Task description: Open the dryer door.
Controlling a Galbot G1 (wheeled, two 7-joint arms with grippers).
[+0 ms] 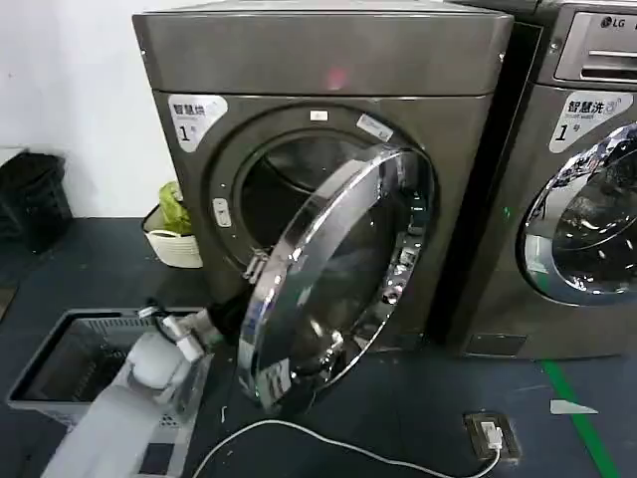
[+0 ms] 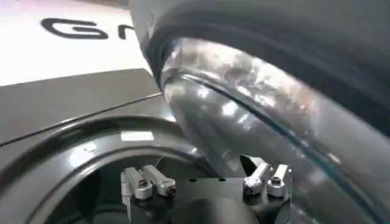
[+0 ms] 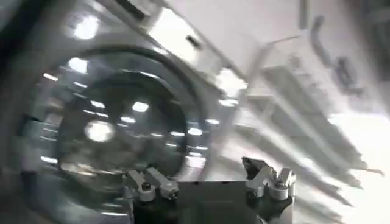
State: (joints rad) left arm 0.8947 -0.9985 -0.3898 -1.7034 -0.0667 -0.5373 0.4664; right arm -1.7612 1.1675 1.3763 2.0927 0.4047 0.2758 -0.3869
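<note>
Door (image 1: 338, 279) of dryer (image 1: 328, 119): swung partway out from the drum opening (image 1: 289, 184), chrome ring and dark porthole angled toward the camera, hinged on the side nearer the LG machine (image 1: 587, 179), free edge hanging low near the floor. Left claw (image 1: 194, 334): positioned just beside the door's lower free edge, at the gap between door and dryer front; fingers (image 2: 149, 182) spread wide in the left wrist view, nothing between them, chrome rim curving close overhead. Right claw (image 3: 210, 182): likewise spread, empty, aimed at a round chrome-ringed glass porthole. Grey plastic basket (image 1: 60, 363) on the floor beside the left arm; white cable (image 1: 328, 438) trailing below the door. Progress judged: latch released, opening well begun; remaining, a further swing outward to full width.
</note>
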